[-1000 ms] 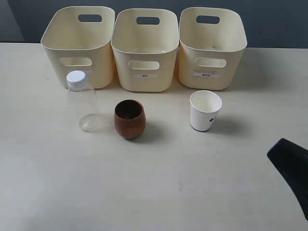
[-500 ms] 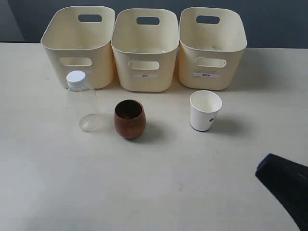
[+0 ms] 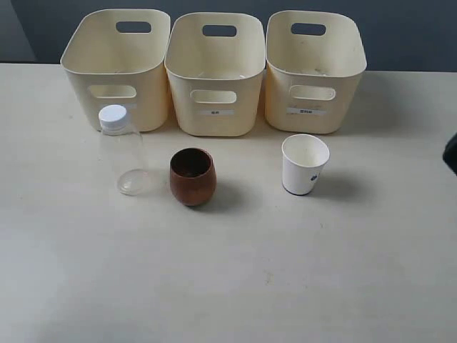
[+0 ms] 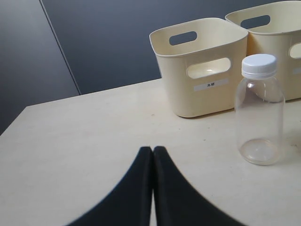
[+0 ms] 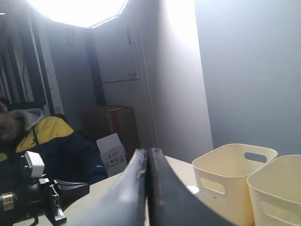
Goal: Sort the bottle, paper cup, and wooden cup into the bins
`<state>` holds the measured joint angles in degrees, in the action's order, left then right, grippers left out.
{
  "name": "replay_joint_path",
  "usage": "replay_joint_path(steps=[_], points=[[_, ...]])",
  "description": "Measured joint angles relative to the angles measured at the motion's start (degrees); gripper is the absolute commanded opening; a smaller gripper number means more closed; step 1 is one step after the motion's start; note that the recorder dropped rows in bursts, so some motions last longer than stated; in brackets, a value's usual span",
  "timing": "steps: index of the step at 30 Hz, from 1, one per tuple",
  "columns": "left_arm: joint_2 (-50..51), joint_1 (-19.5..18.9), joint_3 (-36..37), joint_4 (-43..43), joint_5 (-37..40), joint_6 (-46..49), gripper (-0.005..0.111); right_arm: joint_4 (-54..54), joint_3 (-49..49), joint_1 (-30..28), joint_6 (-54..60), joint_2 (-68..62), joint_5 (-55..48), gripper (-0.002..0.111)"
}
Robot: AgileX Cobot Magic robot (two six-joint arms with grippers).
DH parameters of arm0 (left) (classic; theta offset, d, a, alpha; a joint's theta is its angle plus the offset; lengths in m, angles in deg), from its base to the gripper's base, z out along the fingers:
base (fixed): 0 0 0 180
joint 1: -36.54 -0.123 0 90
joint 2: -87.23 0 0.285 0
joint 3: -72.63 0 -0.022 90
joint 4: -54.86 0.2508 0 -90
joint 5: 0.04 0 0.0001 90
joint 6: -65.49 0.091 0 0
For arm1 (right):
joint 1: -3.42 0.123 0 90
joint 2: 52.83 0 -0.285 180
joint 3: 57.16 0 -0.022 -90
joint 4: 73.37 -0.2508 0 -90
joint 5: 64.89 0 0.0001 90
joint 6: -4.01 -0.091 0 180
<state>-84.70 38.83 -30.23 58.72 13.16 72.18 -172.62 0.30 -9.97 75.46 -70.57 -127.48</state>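
Bins (image 3: 214,71): three set in a row at 12 o'clock on the worktop (image 3: 285,271).
Bottle (image 3: 121,150): stood upright at 9 o'clock of the wooden cup (image 3: 192,176), just before the leftmost bin.
Paper cup (image 3: 304,164): placed upright at 3 o'clock of the wooden cup, well apart.
Left end effector (image 4: 152,155): fingers pressed together, nothing gripped.
Right end effector (image 5: 147,157): fingers closed together, nothing gripped.

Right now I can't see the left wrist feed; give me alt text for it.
The left gripper is shut, fingers pressed together, low over the pale table, holding nothing. Beyond it the clear bottle with a white cap stands upright, with a cream bin behind it and part of a second bin beside that one.
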Motion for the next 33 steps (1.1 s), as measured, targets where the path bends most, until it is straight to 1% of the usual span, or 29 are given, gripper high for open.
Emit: replay_joint_path(steps=[4, 8, 13, 19, 21, 24, 28, 29, 30, 33], points=[[0.0, 0.0, 0.0, 0.0, 0.0, 0.0, 0.0, 0.0, -3.9, -1.3, -0.1, -4.1, -1.9, -0.001], [0.0, 0.0, 0.0, 0.0, 0.0, 0.0, 0.0, 0.0, -7.2, -1.7, -0.1, -8.7, -0.3, -0.001], [0.0, 0.0, 0.0, 0.0, 0.0, 0.0, 0.0, 0.0, -10.0, -1.7, 0.6, -15.7, 2.5, -0.001], [0.0, 0.0, 0.0, 0.0, 0.0, 0.0, 0.0, 0.0, -14.4, -1.6, 1.8, -26.7, 0.7, -0.001], [0.0, 0.0, 0.0, 0.0, 0.0, 0.0, 0.0, 0.0, -16.1, -0.5, 2.4, -30.0, 0.6, -0.001], [0.0, 0.0, 0.0, 0.0, 0.0, 0.0, 0.0, 0.0, -18.6, 3.9, 4.0, -35.2, 0.8, -0.001], [0.0, 0.0, 0.0, 0.0, 0.0, 0.0, 0.0, 0.0, -20.7, 14.3, 7.9, -41.3, 5.0, -0.001], [0.0, 0.0, 0.0, 0.0, 0.0, 0.0, 0.0, -0.1, -20.9, 17.1, 9.3, -42.5, 7.1, -0.001], [0.0, 0.0, 0.0, 0.0, 0.0, 0.0, 0.0, -0.1, -21.0, 21.5, 11.0, -44.5, 11.1, -0.001], [0.0, 0.0, 0.0, 0.0, 0.0, 0.0, 0.0, -0.1, -21.3, 32.3, 17.0, -49.9, 22.5, -0.001]])
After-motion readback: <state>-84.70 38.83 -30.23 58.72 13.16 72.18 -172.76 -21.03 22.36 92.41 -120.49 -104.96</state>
